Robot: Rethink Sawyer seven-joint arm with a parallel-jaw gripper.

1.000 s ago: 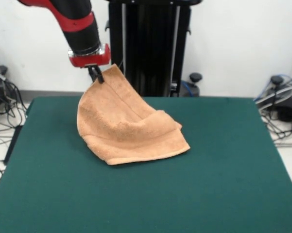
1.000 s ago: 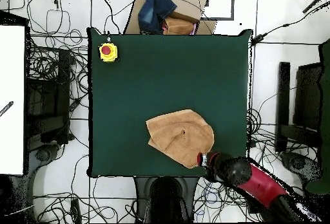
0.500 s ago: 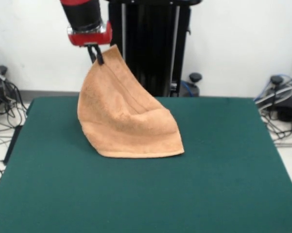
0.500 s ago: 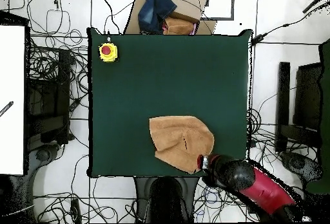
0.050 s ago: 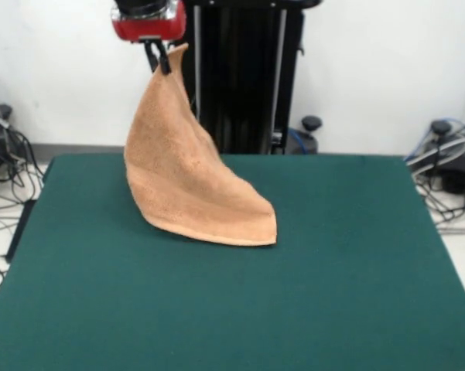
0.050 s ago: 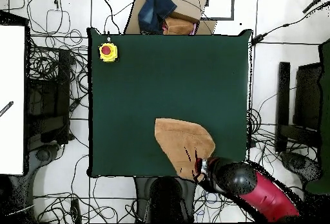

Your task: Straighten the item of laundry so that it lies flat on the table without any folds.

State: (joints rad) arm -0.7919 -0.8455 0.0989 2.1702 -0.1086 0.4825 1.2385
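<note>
The item of laundry (image 5: 187,178), a light orange-tan towel, hangs by one corner from my gripper (image 5: 158,60), which is shut on that corner high above the table's far left part. The towel drapes down in a tall cone. Its lower edge rests on the dark green table (image 5: 240,309), trailing to the right. From overhead, the item of laundry (image 6: 182,141) shows as a slanted patch near the table (image 6: 161,73) edge closest to the robot's base, with my gripper (image 6: 198,168) at its tip.
A yellow box with a red button (image 6: 107,52) sits on one table corner. A cardboard box with cloths (image 6: 169,13) stands just beyond the table's opposite edge. Cables lie on the floor all round.
My gripper has risen with the towel's corner. More of the towel has come off the table, its folds have pulled out and its resting edge has slid towards the gripper.
</note>
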